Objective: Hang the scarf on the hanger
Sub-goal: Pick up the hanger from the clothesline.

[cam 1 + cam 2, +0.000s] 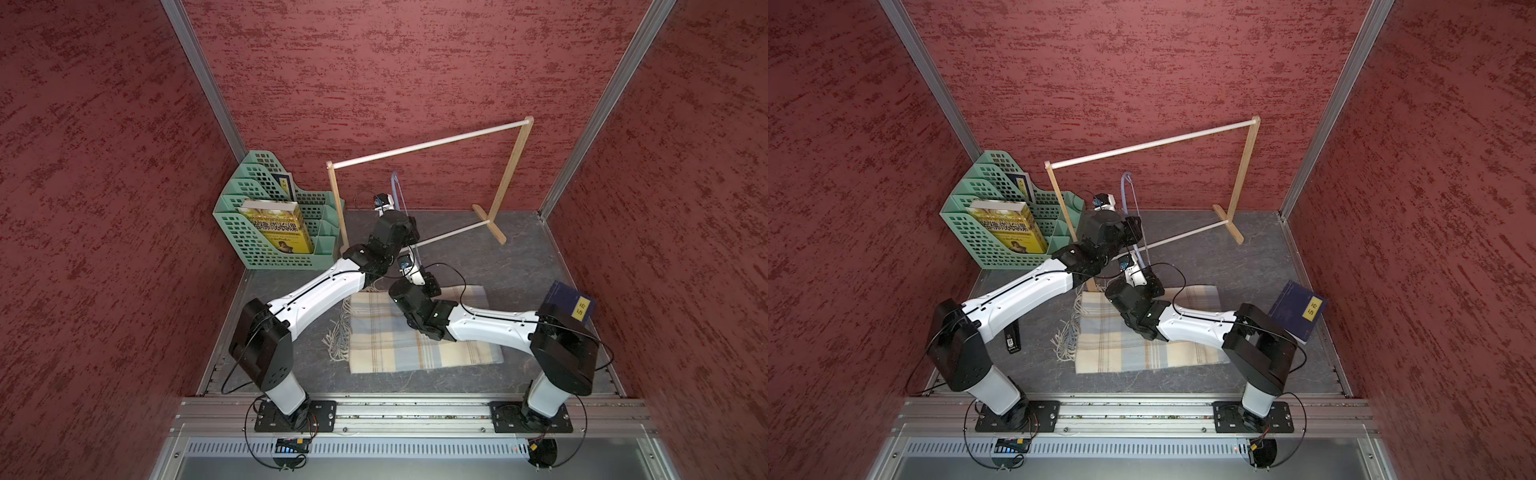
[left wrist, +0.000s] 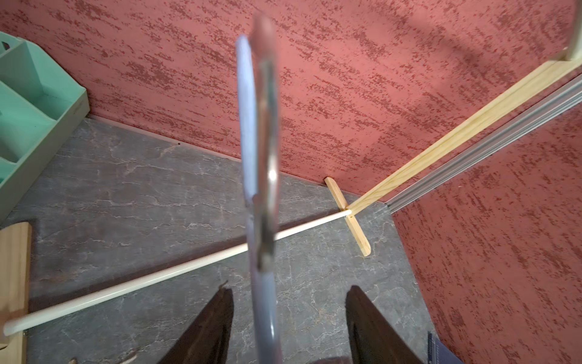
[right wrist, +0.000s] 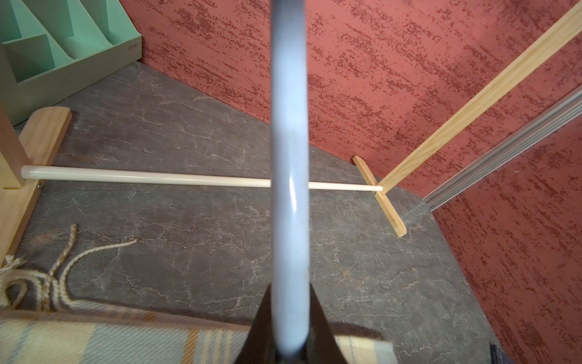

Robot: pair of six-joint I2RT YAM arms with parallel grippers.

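The soft folded plaid scarf in pale blue and cream point(image 1: 415, 345) lies flat on the grey marbled surface point(image 1: 498, 257) between the two arms. No part of it is lifted. Its long axis runs side to side across the surface, with the cream fringe point(image 1: 338, 328) at the robot's left end.

Just beyond its far edge, the thin pale-blue translucent plastic hanger point(image 1: 400, 195) is held clear of the surface. The right hand point(image 3: 289, 302) is clamped on one end of it. In both top views its long axis runs away from the robot toward the back wall, crossing above the lower rail of the tall wooden rack point(image 1: 428, 143). It seems to rise as it goes, though how steeply I cannot tell. Both wrist views see it edge-on. A metal glint runs beside the plastic in the left wrist view, but which way the hook faces is unclear.

The left hand point(image 2: 289, 288) is partly open, its jaws either side of the hanger with gaps showing, so it is not gripping.

So I judge the task early. The hanger is in the air, and draping the scarf over it is all still to do.
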